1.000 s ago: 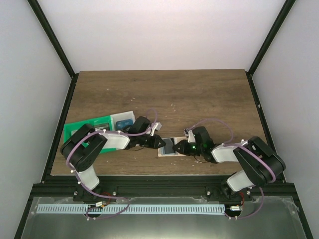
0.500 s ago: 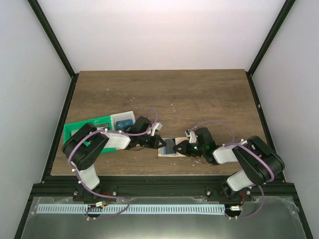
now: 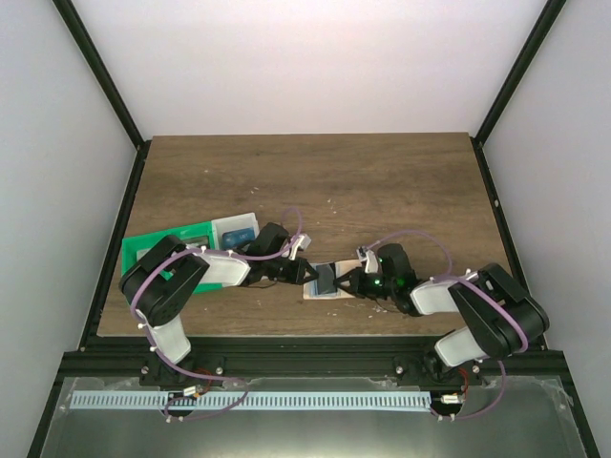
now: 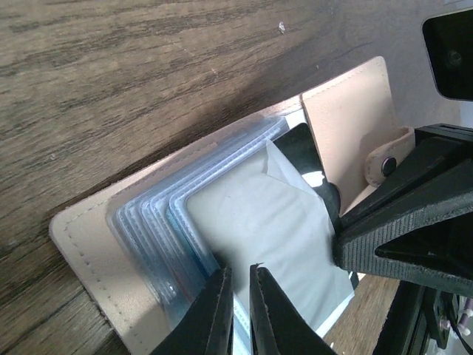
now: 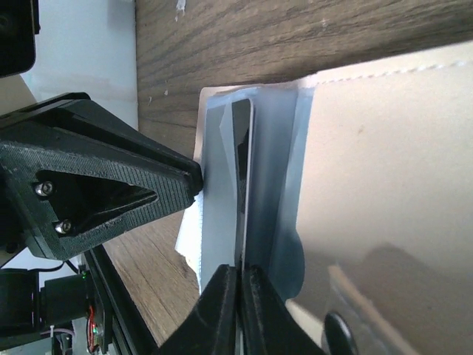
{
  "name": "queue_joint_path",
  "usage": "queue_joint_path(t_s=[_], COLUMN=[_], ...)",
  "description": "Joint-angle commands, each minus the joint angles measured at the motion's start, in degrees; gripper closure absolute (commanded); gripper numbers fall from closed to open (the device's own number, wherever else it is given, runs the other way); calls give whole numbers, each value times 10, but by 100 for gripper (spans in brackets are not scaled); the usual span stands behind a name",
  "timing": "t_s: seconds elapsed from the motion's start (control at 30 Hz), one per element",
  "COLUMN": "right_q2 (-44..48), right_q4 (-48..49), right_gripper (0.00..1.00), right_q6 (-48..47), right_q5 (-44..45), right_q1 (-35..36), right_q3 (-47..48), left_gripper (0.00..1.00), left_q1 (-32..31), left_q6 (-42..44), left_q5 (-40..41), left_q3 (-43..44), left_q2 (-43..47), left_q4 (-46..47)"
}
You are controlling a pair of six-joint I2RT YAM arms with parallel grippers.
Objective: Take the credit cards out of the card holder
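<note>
The tan card holder [image 3: 315,292] lies open near the table's front edge, its clear blue-grey sleeves fanned out [image 4: 159,214]. My left gripper [image 3: 308,275] comes in from the left, its jaws almost closed on the edge of a pale grey sleeve [image 4: 259,222]. My right gripper [image 3: 347,283] comes in from the right and is shut on a thin sleeve edge [image 5: 260,170] beside the tan flap [image 5: 384,148]. A dark card [image 5: 242,163] sits edge-on in a sleeve. The bright blue card and the pale card with red circles do not show.
A green compartment tray [image 3: 143,250] and a translucent white box [image 3: 235,230] with something blue inside stand at the left, behind my left arm. Black frame posts run along both table sides. The holder's snap tab [image 4: 384,159] points toward my right gripper.
My right gripper has risen slightly and the sleeve between the two grippers stands a little more upright. My left arm has hardly moved.
</note>
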State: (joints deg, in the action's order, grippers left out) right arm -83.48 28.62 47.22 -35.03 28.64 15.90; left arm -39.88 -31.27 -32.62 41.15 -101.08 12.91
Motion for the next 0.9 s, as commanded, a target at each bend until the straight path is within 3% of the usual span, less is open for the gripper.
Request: queue_joint_path(t_s=[0.0,0.13,0.63,0.87], right_q2=[11,13,23,-1], right_q4=[0,3,-24,11], right_gripper=[91,99,96,97], right_q6=[-5,-6,-12,-6], right_q5=[-5,-12,-4,-28], right_q1=[-11,-16,-32,-34], right_q3=[-7,-13,-22,-27], left_gripper=[90,90,90,90], left_q1=[0,0,-1,0], left_q6=[12,12,7,6], left_q5=[22,24,37,42], left_q3=[-3,-4,-6,-4], left_q2=[-20,-22,-22,-23], left_q4=[-18,-15,-11,-12])
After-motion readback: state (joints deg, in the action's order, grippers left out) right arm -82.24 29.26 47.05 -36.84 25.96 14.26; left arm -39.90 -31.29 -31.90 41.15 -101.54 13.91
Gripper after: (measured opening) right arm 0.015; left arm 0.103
